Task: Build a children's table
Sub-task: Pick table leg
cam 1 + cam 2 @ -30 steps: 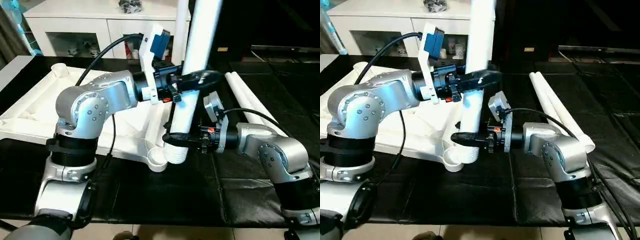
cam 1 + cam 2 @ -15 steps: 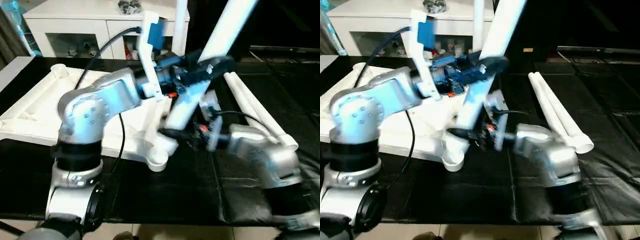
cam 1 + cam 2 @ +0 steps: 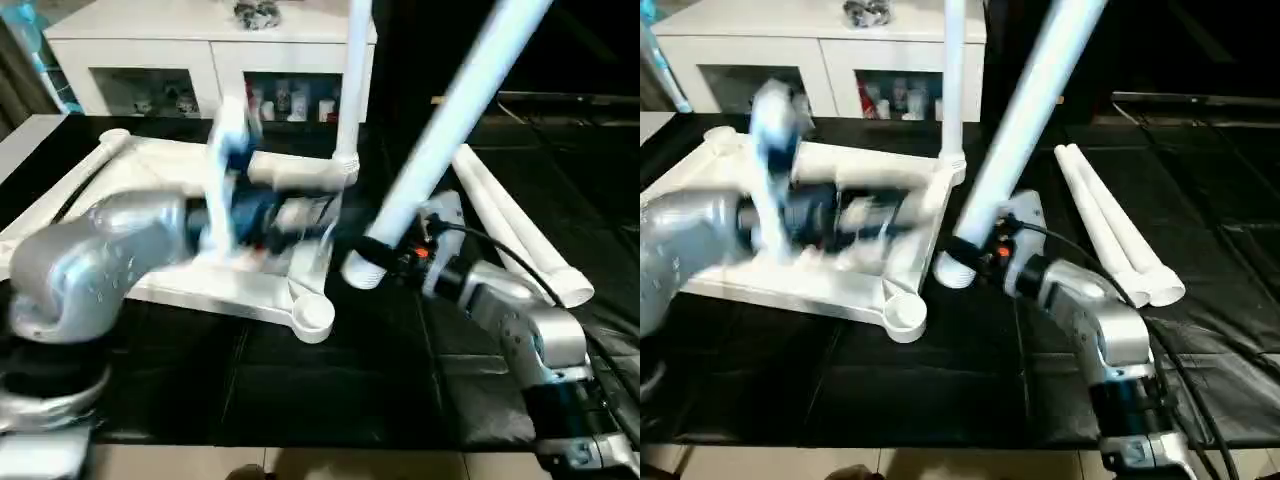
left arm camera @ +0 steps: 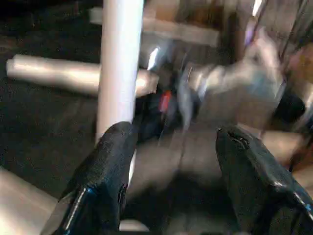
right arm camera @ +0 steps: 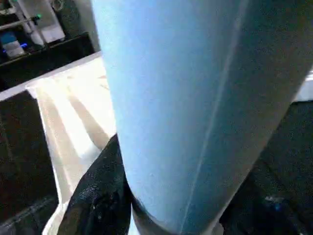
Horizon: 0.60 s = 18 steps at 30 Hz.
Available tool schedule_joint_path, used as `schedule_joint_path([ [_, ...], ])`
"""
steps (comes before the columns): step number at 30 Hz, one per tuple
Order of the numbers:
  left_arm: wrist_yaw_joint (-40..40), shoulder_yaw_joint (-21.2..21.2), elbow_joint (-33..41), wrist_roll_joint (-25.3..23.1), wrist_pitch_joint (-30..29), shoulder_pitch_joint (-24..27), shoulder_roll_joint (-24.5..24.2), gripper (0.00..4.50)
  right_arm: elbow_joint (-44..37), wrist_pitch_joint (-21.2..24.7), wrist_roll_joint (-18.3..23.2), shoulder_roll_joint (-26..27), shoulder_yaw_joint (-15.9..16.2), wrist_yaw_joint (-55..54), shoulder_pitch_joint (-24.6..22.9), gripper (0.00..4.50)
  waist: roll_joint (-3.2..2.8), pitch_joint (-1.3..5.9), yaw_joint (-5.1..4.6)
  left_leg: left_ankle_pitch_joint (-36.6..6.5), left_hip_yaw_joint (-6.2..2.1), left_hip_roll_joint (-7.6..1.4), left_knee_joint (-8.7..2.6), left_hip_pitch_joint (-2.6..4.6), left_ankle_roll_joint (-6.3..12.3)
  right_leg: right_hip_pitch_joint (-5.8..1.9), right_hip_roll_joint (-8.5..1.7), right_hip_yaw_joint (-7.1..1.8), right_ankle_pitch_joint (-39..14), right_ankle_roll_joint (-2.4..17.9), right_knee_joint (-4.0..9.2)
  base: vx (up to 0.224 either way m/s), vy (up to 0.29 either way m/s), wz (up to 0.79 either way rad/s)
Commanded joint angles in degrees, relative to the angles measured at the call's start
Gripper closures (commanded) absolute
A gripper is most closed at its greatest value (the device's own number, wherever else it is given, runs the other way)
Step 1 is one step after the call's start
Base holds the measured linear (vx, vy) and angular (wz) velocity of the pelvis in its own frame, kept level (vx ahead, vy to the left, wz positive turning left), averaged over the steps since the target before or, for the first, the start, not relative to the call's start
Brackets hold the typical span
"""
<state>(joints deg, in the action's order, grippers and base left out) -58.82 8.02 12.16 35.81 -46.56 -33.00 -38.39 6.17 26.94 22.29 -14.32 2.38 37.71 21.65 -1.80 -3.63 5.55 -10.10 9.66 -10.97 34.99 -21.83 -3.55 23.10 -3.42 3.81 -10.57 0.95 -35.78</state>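
- Right gripper (image 3: pixel 372 252) was clamped around the thick lower end of a long white tapered plastic tube leg (image 3: pixel 445 130), black fingers (image 5: pixel 100 196) wrapped on both sides of it in the right wrist view.
- Held leg was tilted, lower open end just off the near right corner of the table top, upper end leaning up and away to the robot's right, out past the picture's top edge.
- Lower end of held leg sat apart from the near rounded corner socket (image 3: pixel 314 314); socket was open, nothing seated in it.
- White rectangular plastic table top (image 3: pixel 840 290) lay upside down on the black padded work surface (image 3: pixel 330 400), ribbed underside up.
- One thin white leg (image 3: pixel 352 80) stood upright in the far right corner socket of the table top.
- Far left corner socket (image 3: pixel 113 136) also open.
- Two more white tube legs (image 3: pixel 1110 235) lay side by side on the black surface to the robot's right, touching each other, well apart from the table top.
- Left gripper (image 4: pixel 173 166) was spread apart, two black fingers (image 4: pixel 110 166) wide with nothing between them; held leg and right gripper blurred beyond.
- Silver left arm (image 3: pixel 90 270) was motion-blurred low over the table top, gripper details unreadable in the head views.
- White cabinet with glass doors (image 3: pixel 150 60) stood behind the work surface.
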Motion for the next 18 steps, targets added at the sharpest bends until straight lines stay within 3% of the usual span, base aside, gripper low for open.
schedule_joint_path([
  [1,-2.3,2.4,-1.2,-3.3,2.7,0.3,-1.2,1.54,-1.7,-0.9,-0.9,-0.5,0.0,-0.3,-0.2,2.58,-0.88,4.12,-0.37,-13.7,-0.75,-1.52,-4.49,1.27,-2.77,-2.70,-3.78,-2.74,-16.2,7.5,4.61,0.000,0.000,0.00],
  [2,-2.9,3.1,-1.6,-4.2,3.5,0.5,-1.9,1.54,-1.8,-1.0,-1.1,-0.6,0.1,-0.4,-0.3,2.58,-0.90,4.20,-0.41,-13.7,-0.78,-1.54,-4.47,1.31,-3.00,-2.78,-3.87,-2.74,-15.8,7.9,4.43,0.000,0.000,0.00],
  [3,-6.0,6.8,-4.7,-8.1,7.1,0.9,-4.7,1.54,-2.1,-1.7,-2.2,-1.0,0.7,-0.5,-1.1,2.58,-1.17,4.15,-0.36,-13.6,-0.86,-1.52,-4.48,1.25,-2.89,-2.73,-3.95,-2.74,-15.4,8.5,4.59,0.000,0.000,0.00],
  [4,-6.0,6.8,-4.7,-8.1,7.1,0.9,-4.7,1.54,-2.1,-1.7,-2.2,-1.0,0.7,-0.5,-1.1,2.58,-1.17,4.15,-0.36,-13.6,-0.86,-1.52,-4.48,1.25,-2.89,-2.73,-3.95,-2.74,-15.4,8.5,4.59,0.000,0.000,0.00],
  [8,-10.5,16.5,-20.5,-22.3,22.4,-0.4,-7.4,1.87,-2.5,-3.9,-4.3,-1.8,1.9,-0.9,-2.6,2.58,-1.24,4.02,-0.64,-14.7,-0.78,-1.15,-4.54,1.37,-2.66,-2.71,-3.83,-2.87,-18.3,6.7,5.36,0.000,0.000,0.00],
  [10,-10.5,17.8,-22.2,-24.3,24.3,-0.9,-7.7,2.13,-2.5,-4.0,-4.3,-1.8,2.0,-0.8,-2.7,2.58,-1.37,4.24,-0.63,-15.2,-0.94,-1.39,-4.71,1.53,-2.98,-2.88,-4.19,-2.97,-19.6,6.0,5.21,0.000,0.000,0.00],
  [12,-10.7,20.2,-26.3,-28.0,28.2,-1.7,-8.2,2.29,-2.9,-4.7,-4.5,-1.9,2.1,-0.7,-3.1,2.58,-1.94,4.34,-0.68,-15.2,-1.02,-1.60,-4.72,1.51,-3.11,-2.82,-4.22,-2.91,-17.3,8.0,4.87,0.000,0.000,0.00],
  [13,-10.7,20.2,-26.3,-28.0,28.2,-1.7,-8.2,2.29,-2.9,-4.7,-4.5,-1.9,2.1,-0.7,-3.1,2.58,-1.80,4.32,-0.74,-15.3,-0.91,-1.55,-4.67,1.55,-3.08,-2.74,-4.08,-2.90,-16.7,8.2,4.92,0.000,0.000,0.00],
  [14,-10.0,21.6,-29.4,-30.7,30.5,-2.4,-8.1,2.32,-3.1,-4.9,-4.7,-2.1,2.2,-0.5,-3.3,2.58,-1.93,4.36,-0.74,-15.4,-0.91,-1.54,-4.63,1.54,-3.14,-2.80,-4.10,-2.93,-15.8,8.7,4.70,0.000,0.000,0.00],
  [15,-9.5,22.6,-31.5,-32.4,32.1,-2.9,-8.1,2.45,-3.3,-5.0,-4.8,-2.2,2.2,-0.3,-3.5,2.58,-1.68,4.33,-0.79,-15.1,-0.86,-1.37,-4.60,1.40,-2.78,-3.00,-4.00,-2.90,-14.7,9.1,4.76,0.000,0.000,0.00],
  [18,-7.8,23.5,-35.8,-35.0,36.4,-4.0,-7.0,2.70,-3.7,-4.7,-4.7,-2.2,2.1,0.0,-3.9,2.58,-1.96,4.43,-0.76,-14.8,-0.87,-1.44,-4.52,1.40,-2.61,-3.01,-4.15,-2.91,-15.2,9.2,4.78,0.000,0.000,0.00],
])
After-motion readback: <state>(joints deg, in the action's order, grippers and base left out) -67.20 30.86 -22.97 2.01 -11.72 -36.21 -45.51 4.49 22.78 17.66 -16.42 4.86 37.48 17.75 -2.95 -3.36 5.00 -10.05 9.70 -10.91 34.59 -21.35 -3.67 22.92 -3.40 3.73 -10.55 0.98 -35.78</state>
